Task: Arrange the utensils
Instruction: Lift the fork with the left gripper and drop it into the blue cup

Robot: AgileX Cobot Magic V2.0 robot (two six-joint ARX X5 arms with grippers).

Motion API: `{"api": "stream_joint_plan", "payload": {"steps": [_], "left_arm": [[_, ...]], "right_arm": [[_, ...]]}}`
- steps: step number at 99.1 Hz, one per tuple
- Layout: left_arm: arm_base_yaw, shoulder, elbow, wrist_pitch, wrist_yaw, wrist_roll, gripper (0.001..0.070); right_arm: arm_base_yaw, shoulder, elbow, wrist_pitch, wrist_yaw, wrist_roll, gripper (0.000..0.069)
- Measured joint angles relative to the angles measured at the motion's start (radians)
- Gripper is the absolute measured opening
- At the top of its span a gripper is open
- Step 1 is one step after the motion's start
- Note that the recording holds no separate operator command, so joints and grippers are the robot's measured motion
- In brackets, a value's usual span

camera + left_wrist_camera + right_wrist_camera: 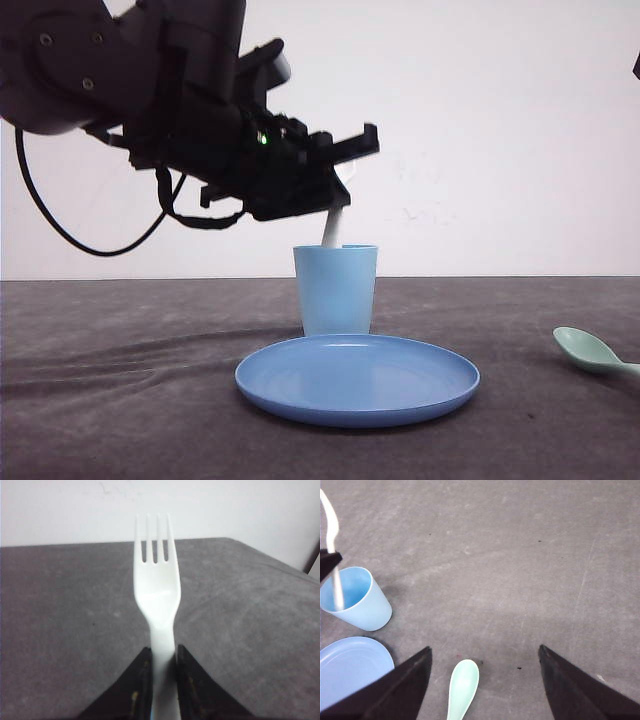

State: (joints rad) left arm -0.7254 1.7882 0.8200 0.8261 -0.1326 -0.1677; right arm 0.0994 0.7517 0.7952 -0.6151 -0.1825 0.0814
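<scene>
We see the white fork (157, 595) held by its handle, tilted, handle end down in the cup (336, 288). The mint spoon (590, 352) lies flat near the table's right edge.

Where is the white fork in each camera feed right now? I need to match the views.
Front view: the white fork slants from the left tool down into the light blue cup.
Left wrist view: the fork stands mid-picture, tines away from the camera, handle clamped between the fingers.
Right wrist view: it runs into the cup at the left edge.
Shared landmark: the cup.
</scene>
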Motion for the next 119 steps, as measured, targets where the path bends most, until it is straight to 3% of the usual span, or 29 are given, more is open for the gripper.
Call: {"api": "stream_joint_plan", "payload": {"steps": [70,79,101,119], "left_arm": [[-0.004,0.023,0.000,-0.044,0.000,-0.005,0.0043],[-0.004,0.023,0.000,-0.032,0.000,-0.005,0.0086],[-0.005,0.023,0.000,-0.031,0.000,-0.005,0.0278],[-0.008,-0.050,0.000,-0.078,0.000,-0.004,0.0295]], "right_arm": [[0.000,0.000,0.000,-0.002,0.003,-0.007,0.0421],[0.000,0.000,0.000,-0.002,0.003,-0.007,0.0421],[0.000,0.000,0.000,-0.005,0.003,-0.008,0.0421],[0.003,0.016,0.000,-0.041,0.002,-0.008,0.0421]]}}
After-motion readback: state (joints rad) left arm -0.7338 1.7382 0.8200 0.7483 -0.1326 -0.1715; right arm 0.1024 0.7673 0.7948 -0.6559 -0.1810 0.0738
